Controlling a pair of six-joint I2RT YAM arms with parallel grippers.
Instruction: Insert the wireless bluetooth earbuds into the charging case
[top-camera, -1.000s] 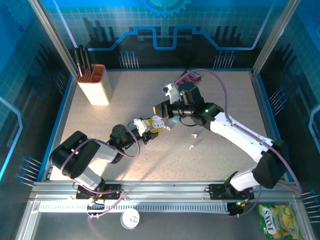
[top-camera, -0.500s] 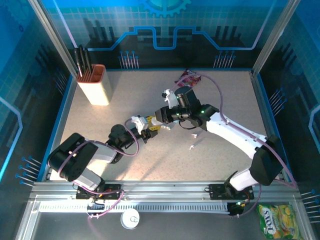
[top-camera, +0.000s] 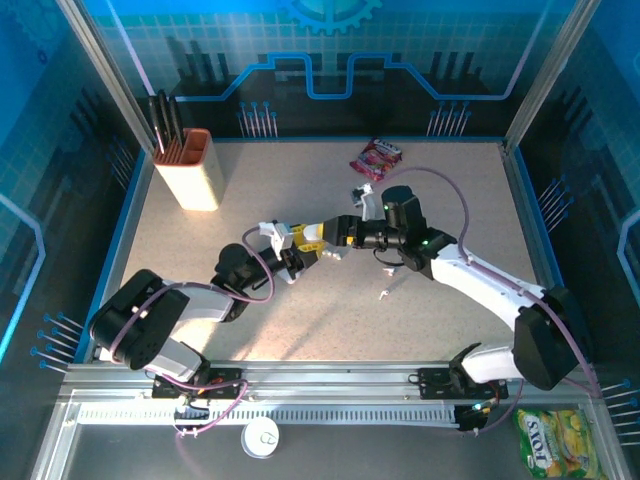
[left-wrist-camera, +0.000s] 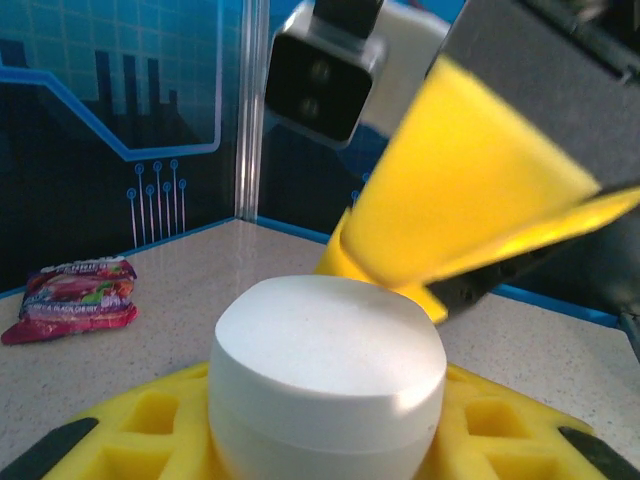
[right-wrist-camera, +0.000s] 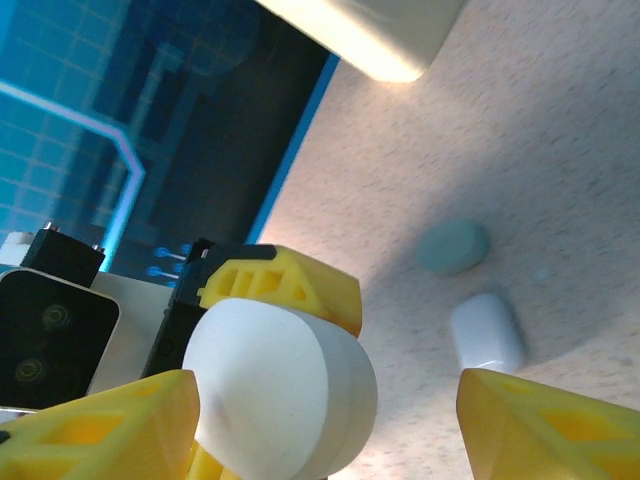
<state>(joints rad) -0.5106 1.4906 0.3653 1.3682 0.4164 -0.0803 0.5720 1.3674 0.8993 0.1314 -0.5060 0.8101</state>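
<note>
My left gripper (left-wrist-camera: 325, 445) is shut on a rounded white charging case (left-wrist-camera: 328, 370), lid closed, its yellow fingers (left-wrist-camera: 150, 425) pressing both sides. In the top view the left gripper (top-camera: 297, 251) meets my right gripper (top-camera: 320, 238) at mid-table. The right gripper (right-wrist-camera: 325, 430) stands open, jaws wide; the same case (right-wrist-camera: 280, 390) sits between them, close against the left finger (right-wrist-camera: 100, 430). Two tiny white earbuds lie on the table under the right arm. A second small white case (right-wrist-camera: 487, 330) and a light-blue one (right-wrist-camera: 453, 246) rest on the table beyond.
A tan knife block (top-camera: 190, 170) stands at the back left. A pink snack packet (top-camera: 377, 158) lies at the back centre, also seen as the packet (left-wrist-camera: 75, 295) in the left wrist view. A yellow-green bag (top-camera: 548, 435) lies off the table, front right.
The right gripper has opened wide and its wrist has swung down and to the right. The left gripper has kept its hold on the white case, rising slightly.
</note>
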